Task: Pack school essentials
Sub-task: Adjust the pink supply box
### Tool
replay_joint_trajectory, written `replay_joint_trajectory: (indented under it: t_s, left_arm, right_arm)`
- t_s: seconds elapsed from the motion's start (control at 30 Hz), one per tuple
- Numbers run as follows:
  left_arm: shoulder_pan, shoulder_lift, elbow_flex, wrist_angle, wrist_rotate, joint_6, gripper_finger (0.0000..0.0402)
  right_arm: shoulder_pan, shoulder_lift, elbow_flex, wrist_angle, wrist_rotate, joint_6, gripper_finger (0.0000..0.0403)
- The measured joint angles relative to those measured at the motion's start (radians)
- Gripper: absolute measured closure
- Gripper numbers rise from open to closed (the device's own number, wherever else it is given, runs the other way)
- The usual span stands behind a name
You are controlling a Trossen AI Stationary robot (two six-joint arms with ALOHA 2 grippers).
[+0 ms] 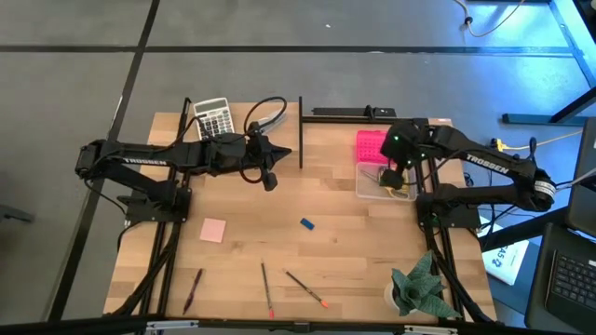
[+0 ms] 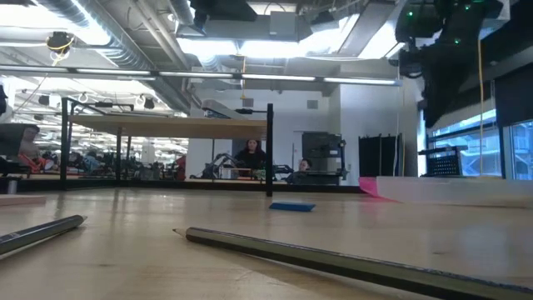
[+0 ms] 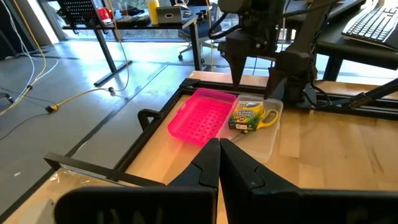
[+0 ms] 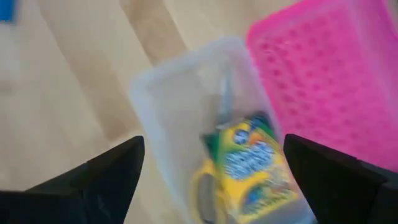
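Wood counter (image 1: 354,242), left to right: the left gripper (image 1: 271,177), fingers closed and empty, waits near the far edge; pale pink note pad (image 1: 213,230), small blue eraser (image 1: 306,223) and three thin pencils (image 1: 268,289) lie loose. The right gripper (image 1: 395,179), fingers spread wide and empty, hovers over the clear plastic box (image 1: 371,185) holding the yellow-green crayon box (image 3: 247,115) and yellow-handled scissors (image 3: 268,117). Next likely comes reaching down into the box by the crayon box.

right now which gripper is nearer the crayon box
Right. The right gripper hangs open directly above the crayon box in the clear bin; the left gripper is shut, across the table.
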Motion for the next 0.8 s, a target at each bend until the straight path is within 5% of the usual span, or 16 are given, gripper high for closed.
replay_joint_trajectory:
  t_s: [0.13, 0.8]
  left_arm:
    - [0.000, 0.000, 0.000, 0.000, 0.000, 0.000, 0.0401]
    - [0.009, 0.000, 0.000, 0.001, 0.000, -0.017, 0.0401]
  right_arm:
    - [0.047, 0.008, -0.028, 0.079, -0.079, 0.065, 0.0018]
    - [0.155, 0.269, -0.051, 0.216, -0.018, 0.070, 0.0018]
